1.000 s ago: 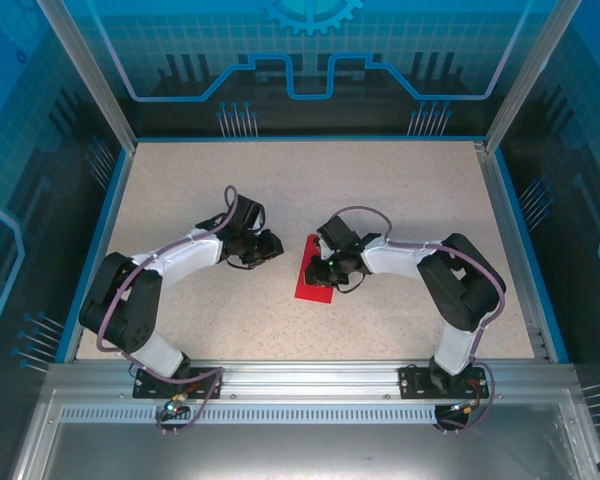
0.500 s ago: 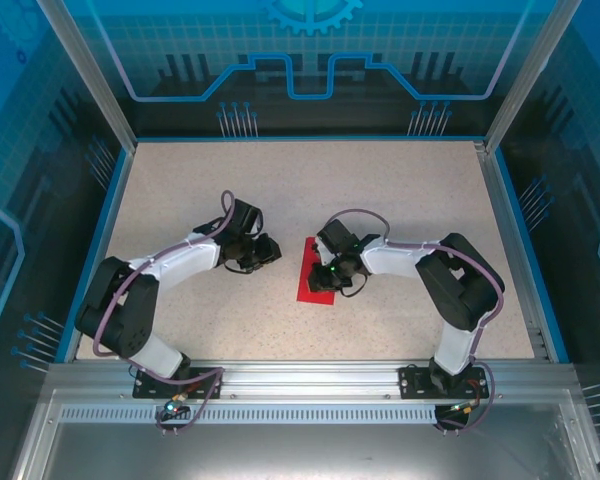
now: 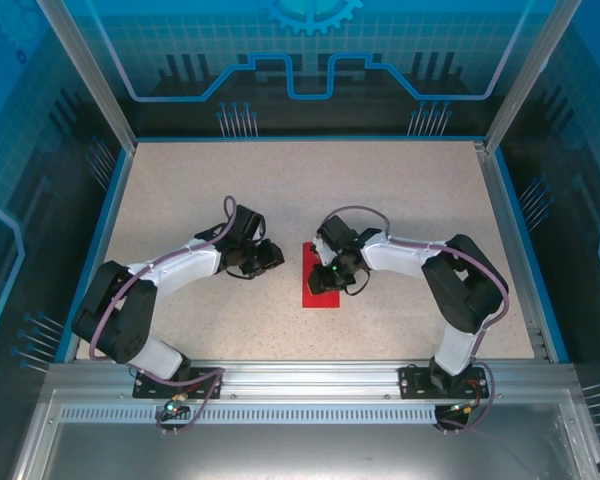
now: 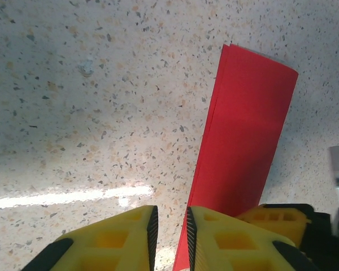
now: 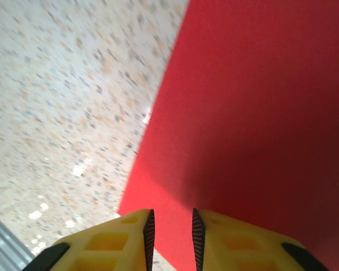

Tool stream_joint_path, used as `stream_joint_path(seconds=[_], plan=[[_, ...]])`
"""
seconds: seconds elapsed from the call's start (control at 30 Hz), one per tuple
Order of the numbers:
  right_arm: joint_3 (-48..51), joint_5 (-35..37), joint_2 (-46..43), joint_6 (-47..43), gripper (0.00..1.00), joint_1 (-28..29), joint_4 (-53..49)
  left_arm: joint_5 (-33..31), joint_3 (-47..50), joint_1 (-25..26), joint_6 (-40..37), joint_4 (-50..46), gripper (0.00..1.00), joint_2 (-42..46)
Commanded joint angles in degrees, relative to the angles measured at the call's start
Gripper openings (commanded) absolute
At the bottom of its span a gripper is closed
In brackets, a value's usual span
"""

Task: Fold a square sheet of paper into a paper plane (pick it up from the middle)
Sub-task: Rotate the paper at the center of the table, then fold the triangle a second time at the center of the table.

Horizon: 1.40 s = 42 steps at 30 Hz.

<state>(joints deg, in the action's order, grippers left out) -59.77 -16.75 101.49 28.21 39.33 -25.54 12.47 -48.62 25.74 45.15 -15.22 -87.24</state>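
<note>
From above, the red sheet of paper (image 3: 314, 297), folded into a narrow strip, lies flat near the middle of the speckled table (image 3: 400, 190). Its long side runs away from the arm bases. The right fingers (image 3: 323, 281) are down on top of it and cover its middle, so its near end and a bit of its far end show. The left fingers (image 3: 270, 257) sit low, just left of the strip. From this height I cannot tell how far either pair is parted.

The left wrist camera shows the strip (image 4: 246, 130) lengthwise, with doubled layers along its left edge and a square far end. The left fingers (image 4: 118, 237) are partly open, with table and the strip's edge between them. The strip's near edge passes under one of them.

In the right wrist camera the paper (image 5: 260, 101) covers the right side and the table (image 5: 62, 84) the left. The right fingers (image 5: 237, 240) are partly open with nothing clamped. Red shows through the gap, and a shadow lies on the sheet just ahead of them.
</note>
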Motion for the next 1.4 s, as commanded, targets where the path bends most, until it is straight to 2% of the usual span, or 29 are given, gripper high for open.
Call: stream_joint_path(seconds=[0.0, 0.2, 0.6, 0.7, 0.77, 0.97, 1.13, 1.27, 1.37], plan=[[-4.0, -0.8, -3.4, 3.6, 0.29, -0.2, -1.1, 1.4, 1.2, 0.3, 0.8, 1.7, 0.24, 1.9], [-6.0, 3.9, -8.3, 9.6, 0.33, 0.7, -2.7, 1.1, 1.5, 0.3, -1.2, -0.1, 0.27, 4.2], [-4.2, 6.5, -13.0, 9.5, 0.39, 1.2, -5.2, 3.2, 1.0, 0.6, -3.4, -0.2, 0.28, 3.6], [-2.0, 11.5, -14.3, 10.9, 0.41, 1.0, -7.0, 3.3, 0.1, 0.7, -4.5, -0.6, 0.29, 2.6], [2.9, 13.7, -16.2, 12.8, 0.43, -0.8, -5.9, 3.5, -0.4, 0.8, -5.2, -0.4, 0.29, 1.9], [19.7, 8.7, -24.1, 16.5, 0.43, -6.7, 8.5, 3.8, -0.6, 1.8, -6.2, 1.5, 0.32, 0.5], [20.1, 6.9, -22.7, 14.1, 0.44, -7.1, 9.5, 3.6, -0.7, 5.0, -5.8, 4.8, 0.37, -1.7], [20.3, 1.9, -19.9, 13.6, 0.40, -7.3, 13.9, 3.1, -0.1, 6.5, -4.0, 6.7, 0.37, -3.2], [19.3, 0.2, -17.3, 13.6, 0.36, -7.2, 15.6, 2.3, 2.0, 6.6, -2.4, 9.1, 0.40, -2.2]])
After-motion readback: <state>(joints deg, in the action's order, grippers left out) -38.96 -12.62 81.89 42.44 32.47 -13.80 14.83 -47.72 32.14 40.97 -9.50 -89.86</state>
